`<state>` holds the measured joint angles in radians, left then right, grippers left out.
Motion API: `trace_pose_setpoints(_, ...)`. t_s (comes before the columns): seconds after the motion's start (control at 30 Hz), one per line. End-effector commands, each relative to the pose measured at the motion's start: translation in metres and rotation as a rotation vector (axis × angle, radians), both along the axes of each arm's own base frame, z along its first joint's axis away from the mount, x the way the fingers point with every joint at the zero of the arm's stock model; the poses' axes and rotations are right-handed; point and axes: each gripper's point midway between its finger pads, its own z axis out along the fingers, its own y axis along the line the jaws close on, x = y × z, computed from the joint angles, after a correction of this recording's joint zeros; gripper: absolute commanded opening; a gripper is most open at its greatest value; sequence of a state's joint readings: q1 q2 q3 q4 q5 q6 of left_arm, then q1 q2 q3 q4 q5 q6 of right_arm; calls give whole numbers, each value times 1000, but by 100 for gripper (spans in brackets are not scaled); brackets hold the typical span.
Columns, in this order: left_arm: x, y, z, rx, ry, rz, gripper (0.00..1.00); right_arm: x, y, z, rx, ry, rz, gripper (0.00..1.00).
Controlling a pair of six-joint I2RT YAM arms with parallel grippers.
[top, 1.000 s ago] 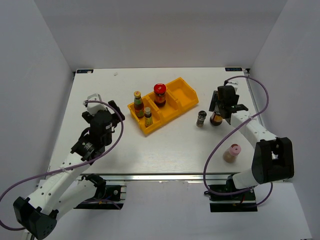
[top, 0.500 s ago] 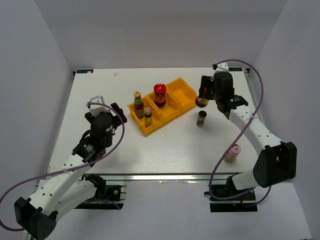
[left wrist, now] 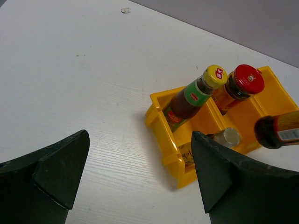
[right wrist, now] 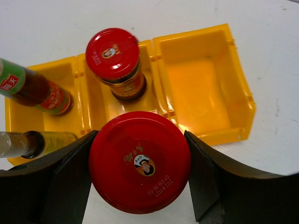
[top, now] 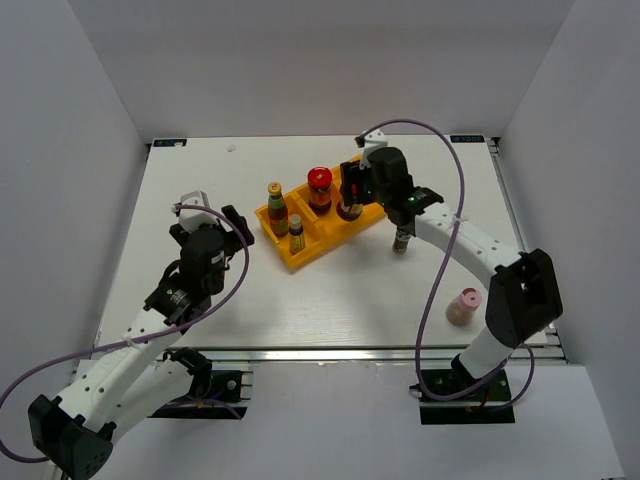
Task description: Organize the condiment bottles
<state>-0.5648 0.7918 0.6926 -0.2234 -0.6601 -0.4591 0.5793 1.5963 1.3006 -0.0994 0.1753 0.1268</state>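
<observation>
Surface (top: 330, 300) near the right arm's base carries the pink-lidded shaker (top: 465, 305), upright and well apart from the other things.

Farther in, on the left side, the left end effector (left wrist: 140, 182) hangs above the white top with its jaws spread wide and nothing between them. It is near the left end of the yellow tray (top: 290, 262) without touching it.

On the right side, the dark-lidded jar (top: 402, 240) stands upright just beside the tray's right end, with the right arm's forearm passing over it in the top view.

The tray lies at a slant near the middle of the surface. Its left compartment holds the slim bottle (left wrist: 226, 136) at the nearer end and the green-necked sauce bottle (left wrist: 194, 95) behind it. The sauce bottle carries a red label. The middle compartment holds a red-lidded jar (right wrist: 114, 56), upright.

The right end effector (top: 350, 200) is clamped on the second red-lidded jar (right wrist: 140, 161), a finger on each side of the lid. This jar is raised off the surface. In the right wrist view its lid covers the tray's nearer rim, about where the middle and right compartments meet.
</observation>
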Motion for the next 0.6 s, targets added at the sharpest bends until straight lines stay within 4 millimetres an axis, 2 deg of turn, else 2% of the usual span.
trace_pose_setpoints(0.0,-1,-2,3,-10,-20,-21,98,24,31,92,138,-281,40,38)
trace_pose_setpoints(0.03,-1,-4,5,-15,-25,-27,98,26,40,81,113,-277,57,38)
trace_pose_setpoints(0.1,-1,-5,5,-16,-24,-37,98,31,47,81,97,-289,62,38)
trace_pose_setpoints(0.23,-1,-5,0,-9,-15,-34,98,34,64,58,64,-263,86,38)
trace_pose_setpoints(0.3,-1,-3,0,-6,-13,-30,98,36,63,53,50,-251,71,38)
trace_pose_setpoints(0.57,-1,-11,-3,-28,-14,-66,98,36,69,4,-7,-178,50,44)
